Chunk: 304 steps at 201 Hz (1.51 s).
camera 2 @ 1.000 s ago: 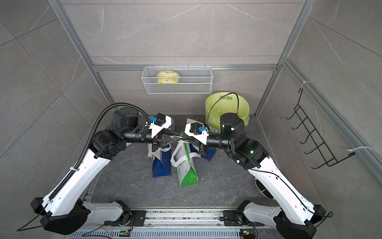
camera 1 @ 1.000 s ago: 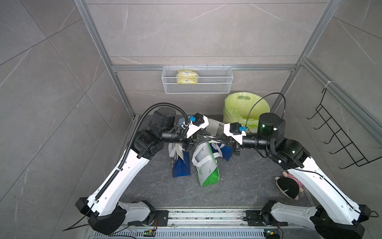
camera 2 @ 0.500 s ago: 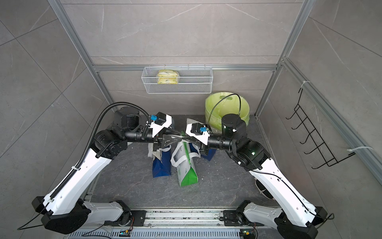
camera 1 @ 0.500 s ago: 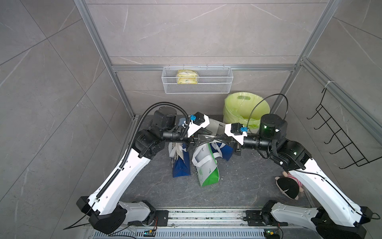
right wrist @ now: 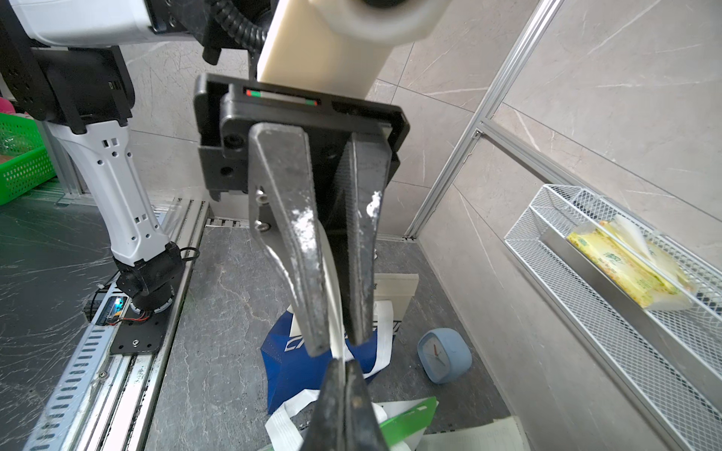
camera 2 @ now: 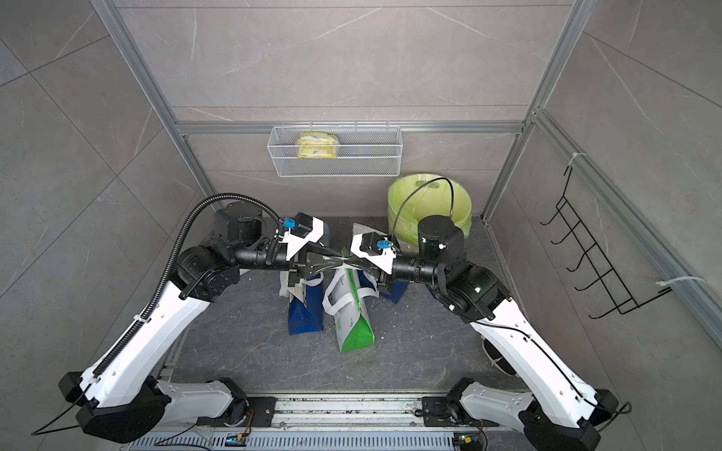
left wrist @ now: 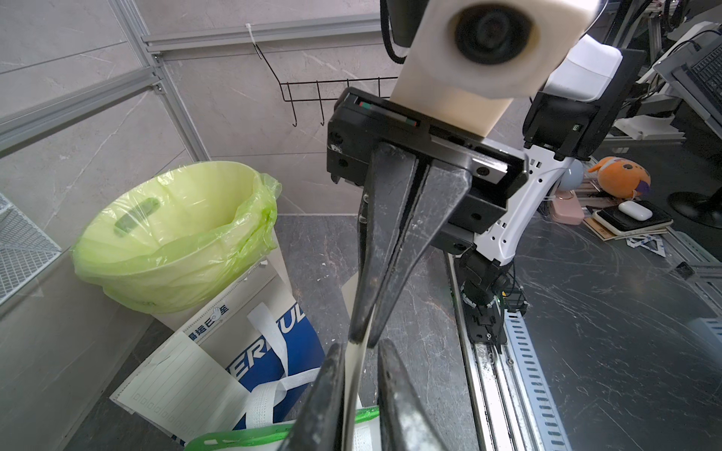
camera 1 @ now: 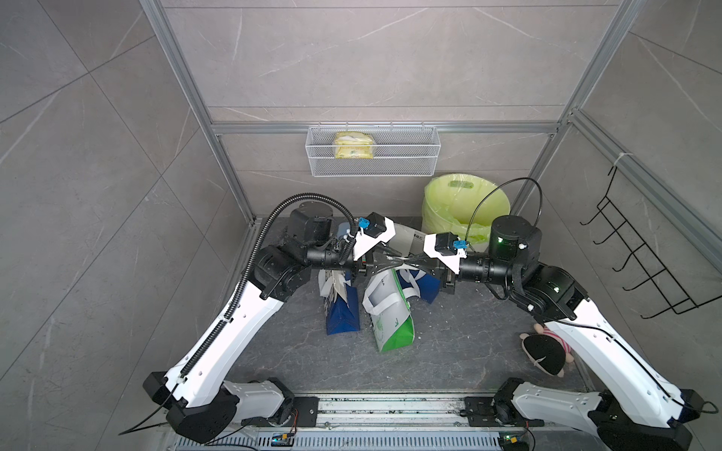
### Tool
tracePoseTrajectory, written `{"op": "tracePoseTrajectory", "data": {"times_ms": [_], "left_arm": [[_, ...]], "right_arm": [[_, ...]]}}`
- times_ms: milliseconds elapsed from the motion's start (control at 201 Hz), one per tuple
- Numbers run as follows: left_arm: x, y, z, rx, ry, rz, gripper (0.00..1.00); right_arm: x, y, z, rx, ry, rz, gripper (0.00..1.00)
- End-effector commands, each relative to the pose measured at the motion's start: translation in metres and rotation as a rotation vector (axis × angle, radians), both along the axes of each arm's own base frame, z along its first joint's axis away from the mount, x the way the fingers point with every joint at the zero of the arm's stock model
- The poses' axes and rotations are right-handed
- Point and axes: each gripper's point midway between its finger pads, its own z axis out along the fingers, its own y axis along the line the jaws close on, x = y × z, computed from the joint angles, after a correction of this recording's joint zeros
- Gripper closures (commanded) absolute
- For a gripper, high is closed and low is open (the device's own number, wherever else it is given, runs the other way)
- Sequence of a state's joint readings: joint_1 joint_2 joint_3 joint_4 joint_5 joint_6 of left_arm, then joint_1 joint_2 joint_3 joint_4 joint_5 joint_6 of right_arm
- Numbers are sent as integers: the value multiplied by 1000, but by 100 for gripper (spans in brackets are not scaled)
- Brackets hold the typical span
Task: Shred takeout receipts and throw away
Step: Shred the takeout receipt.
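The two claws meet tip to tip in mid-air above the paper bags, and the receipt strip runs between them, seen nearly edge-on, with its long axis along the line from one claw to the other. The right gripper is pressed together on one end of the strip. The left gripper has its fingers slightly apart, one on each side of the strip, and looks not to be pinching it. So the paper already lies inside the left claw. The tear seems to need only that claw to close and the two to pull apart or twist against each other. A second, lined receipt lies against a blue-and-white bag below. The green-lined bin stands in the back corner, nearer the right arm, which would suit dropping the pieces.
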<state>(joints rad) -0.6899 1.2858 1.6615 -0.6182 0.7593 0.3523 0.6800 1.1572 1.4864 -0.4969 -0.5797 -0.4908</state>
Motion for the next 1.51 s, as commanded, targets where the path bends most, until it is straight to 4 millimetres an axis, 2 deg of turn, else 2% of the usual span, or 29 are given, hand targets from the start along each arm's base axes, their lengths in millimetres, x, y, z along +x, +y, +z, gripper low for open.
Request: {"op": "tracePoseTrajectory", "data": {"times_ms": [0,164,324,493,781,956,1135,1344,1508], "left_arm": [[-12,5,18,-50,-41,-28,82],[-11,5,16,-44,-38,-23,95],[-9,3,12,-36,-23,-21,100],[-2,2,14,-40,-15,13,100],[39,-1,16,-33,6,203,100],[34,-8,25,-80,72,159,100],[39,-4,28,-98,111,177,100],[36,-4,39,-146,177,136,100],[55,-3,33,-135,172,224,100]], "right_arm": [[2,0,2,5,-19,-5,100],[1,0,5,15,-26,-4,100],[2,-1,7,24,-35,-13,100],[4,-3,4,20,-68,-30,100],[-6,-9,4,58,-121,-15,100],[-9,-11,-1,66,-130,-15,100],[-8,-15,-2,64,-151,-40,100],[-4,-21,-12,23,-167,-81,100],[-12,-22,-7,42,-154,-60,100]]}}
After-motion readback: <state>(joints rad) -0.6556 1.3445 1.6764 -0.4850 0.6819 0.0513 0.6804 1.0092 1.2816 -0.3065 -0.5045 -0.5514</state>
